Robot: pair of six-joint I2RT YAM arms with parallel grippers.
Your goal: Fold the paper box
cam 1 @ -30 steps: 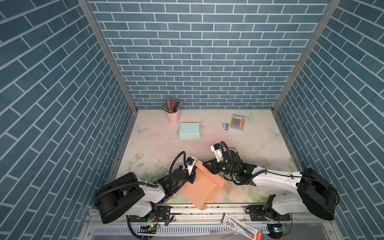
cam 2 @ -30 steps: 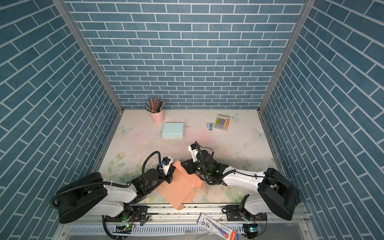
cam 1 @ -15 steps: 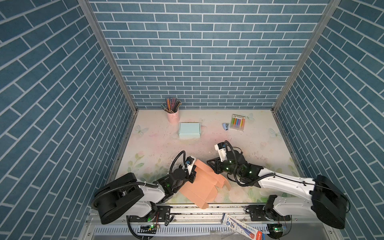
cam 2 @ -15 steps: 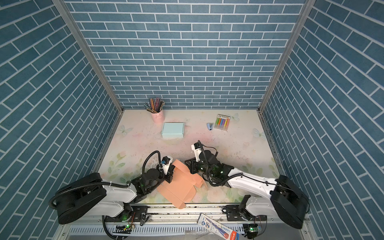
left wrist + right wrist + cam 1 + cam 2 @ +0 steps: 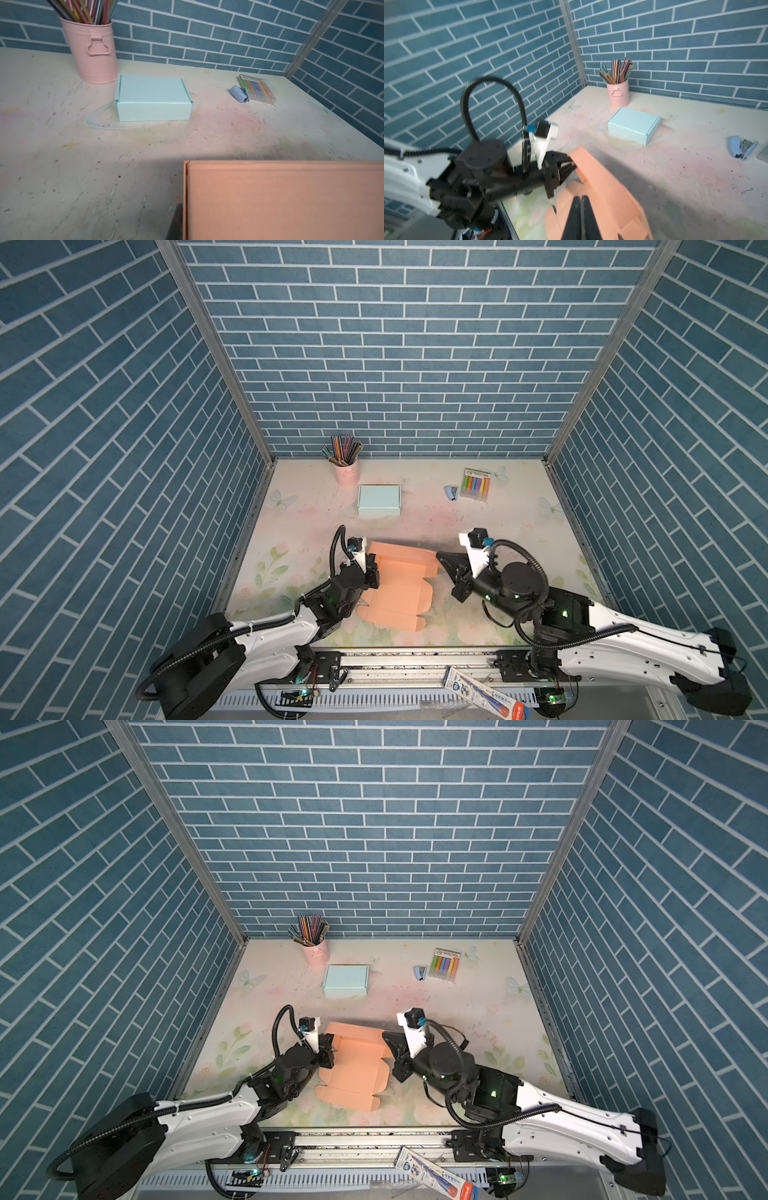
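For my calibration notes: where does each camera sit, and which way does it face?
Top views: high above the front rail, looking down at the table; both arms show, left gripper and right gripper at the flat orange cardboard box.
Left wrist: on the left arm, facing the back wall; one dark finger shows.
Right wrist: on the right arm, facing the left arm; its closed fingers show.
Shared: all show the closed mint paper box and pink metal pencil bucket.
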